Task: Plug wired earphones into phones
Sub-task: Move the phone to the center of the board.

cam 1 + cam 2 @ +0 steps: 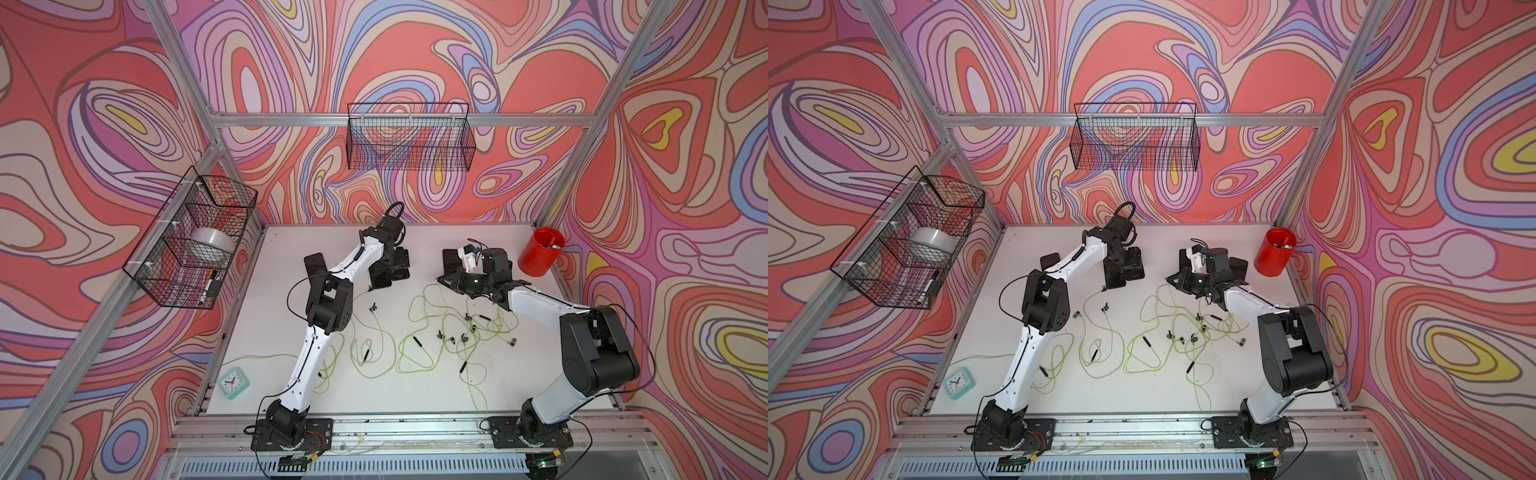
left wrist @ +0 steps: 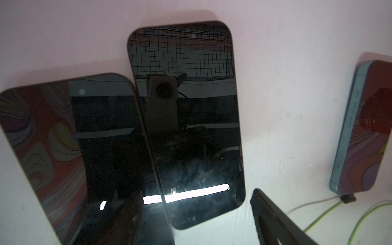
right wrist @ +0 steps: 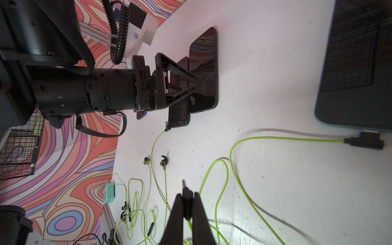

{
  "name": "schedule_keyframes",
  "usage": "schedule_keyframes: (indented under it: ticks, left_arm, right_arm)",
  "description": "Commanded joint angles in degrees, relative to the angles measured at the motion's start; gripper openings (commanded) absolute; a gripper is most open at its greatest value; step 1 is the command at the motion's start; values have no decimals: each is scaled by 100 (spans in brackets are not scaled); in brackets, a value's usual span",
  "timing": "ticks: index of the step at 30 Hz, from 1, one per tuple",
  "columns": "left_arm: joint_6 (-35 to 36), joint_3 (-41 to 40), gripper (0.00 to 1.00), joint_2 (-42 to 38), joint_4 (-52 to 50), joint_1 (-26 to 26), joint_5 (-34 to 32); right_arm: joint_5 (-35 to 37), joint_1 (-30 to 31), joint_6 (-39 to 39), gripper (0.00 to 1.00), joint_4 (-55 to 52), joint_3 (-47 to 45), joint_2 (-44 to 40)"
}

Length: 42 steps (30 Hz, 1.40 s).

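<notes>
Left claw (image 1: 388, 266) hangs wide and empty over two overlapped glossy black phones (image 2: 186, 118) at the far side of the tabletop (image 1: 519, 386) — a nudge could slide them and bury a port. Right claw (image 3: 187, 197) pinches a dark plug (image 3: 186, 192); thin yellow-green earphone cables (image 3: 286, 138) lie tangled nearby — a snag could tilt it.

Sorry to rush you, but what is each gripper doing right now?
Left gripper: open, holding nothing.
Right gripper: shut on an earphone plug.
</notes>
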Motion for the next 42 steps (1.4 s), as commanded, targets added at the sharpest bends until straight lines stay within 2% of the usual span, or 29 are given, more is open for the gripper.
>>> schedule_keyframes:
  ticks: [1, 9, 19, 26, 31, 38, 42]
  left_arm:
    - [112, 78, 82, 79, -305, -89, -158]
    - [-165, -1044, 82, -457, 314, -343, 66]
    - [-394, -1782, 82, -688, 570, -442, 213]
    - [-419, -1620, 82, -602, 423, -368, -228]
    - [-412, -1003, 83, -281, 115, -240, -789]
    - [-598, -385, 91, 141, 419, -245, -713]
    - [-656, 188, 94, 556, 289, -357, -917]
  right_arm:
    - [127, 30, -136, 0, -85, -88, -70]
    - [213, 29, -187, 0, -115, -150, -35]
    - [241, 26, -193, 0, -94, -115, 44]
    - [279, 31, -215, 0, -156, -133, -4]
    - [298, 25, -233, 0, -159, -135, -8]
    - [285, 29, -217, 0, -85, -168, 49]
    - [277, 28, -224, 0, -48, -176, 95]
